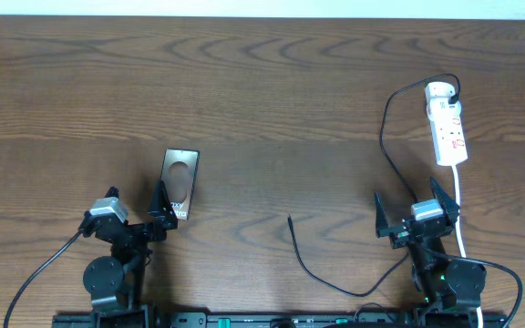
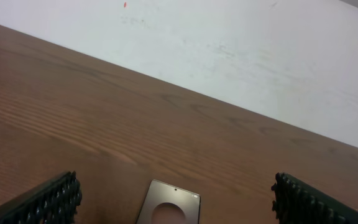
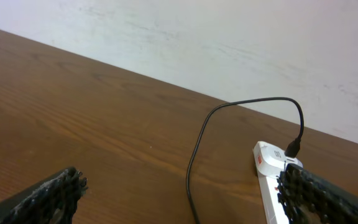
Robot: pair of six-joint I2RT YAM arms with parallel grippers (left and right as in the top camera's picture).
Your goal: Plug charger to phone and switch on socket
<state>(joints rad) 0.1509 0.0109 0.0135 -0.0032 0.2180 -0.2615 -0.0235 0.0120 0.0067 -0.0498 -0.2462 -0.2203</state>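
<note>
Brown wood-grain table (image 1: 262,100) carries all the parts, and a white wall (image 2: 241,56) rises behind its far edge.

1. Phone. We find the phone (image 1: 180,182) on the left half of the table. It lies flat, with its dark oval facing up and its long axis roughly square to the table edge.

2. Left gripper. In the left wrist view, the left gripper (image 2: 179,202) has its jaws spread wide. The far end of the phone lies between them, with bare wood on both sides. The gripper holds nothing.

3. Charger. The charger (image 1: 383,128) is a thin black cable. One end is plugged into the rounded far end of the socket (image 1: 447,123). From there we trace it looping left, then back towards the robot and past the right gripper. It then curves along the near edge and ends at the plug tip (image 1: 289,219). The tip lies free on the wood near the table centre, well apart from the phone and to its right.

4. Socket. The socket lies at the far right, and its white cord (image 1: 460,210) runs towards the robot. We cannot tell the position of its switch.

5. Right gripper. The right gripper (image 1: 412,208) sits near the close end of the socket. Its jaws are spread wide and empty.
</note>
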